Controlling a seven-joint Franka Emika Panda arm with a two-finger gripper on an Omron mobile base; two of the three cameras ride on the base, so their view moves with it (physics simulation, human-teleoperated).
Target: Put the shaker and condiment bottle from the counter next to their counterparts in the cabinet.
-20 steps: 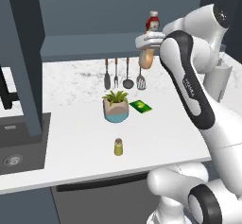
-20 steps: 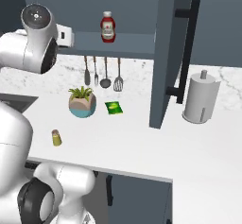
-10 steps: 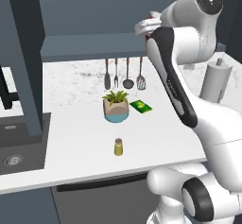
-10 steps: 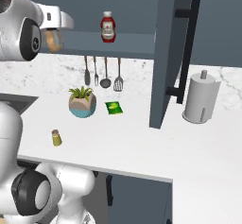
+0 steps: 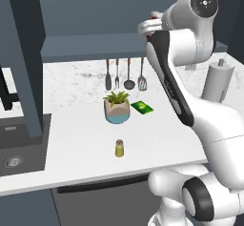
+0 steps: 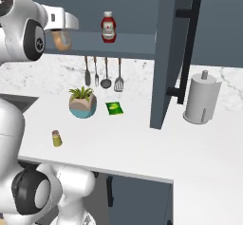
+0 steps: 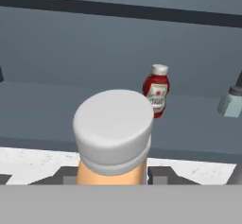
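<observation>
My gripper (image 6: 61,31) is shut on the condiment bottle (image 6: 60,41), an orange-tan bottle hanging in the air in front of the cabinet shelf (image 6: 133,43). In the hand view its cream cap (image 7: 113,126) looms close between the dark fingertips (image 7: 159,174). Beyond it, on the shelf (image 7: 42,109), stand the red ketchup bottle (image 7: 156,90) and, at the right edge, the pale blue-grey shaker (image 7: 231,101). The yellow-olive shaker (image 5: 119,148) stands upright on the counter (image 5: 76,139) near its front edge, far below the gripper.
A potted plant (image 6: 82,102) and a green packet (image 6: 114,107) sit mid-counter, with utensils (image 6: 105,72) hanging on the wall behind. The open cabinet door (image 6: 171,53) stands right of the shelf, a paper towel roll (image 6: 201,98) beyond it. A sink (image 5: 14,158) lies at the left.
The arm has swung the held bottle up and forward, to shelf height. The shaker and the things on the counter have not moved.
</observation>
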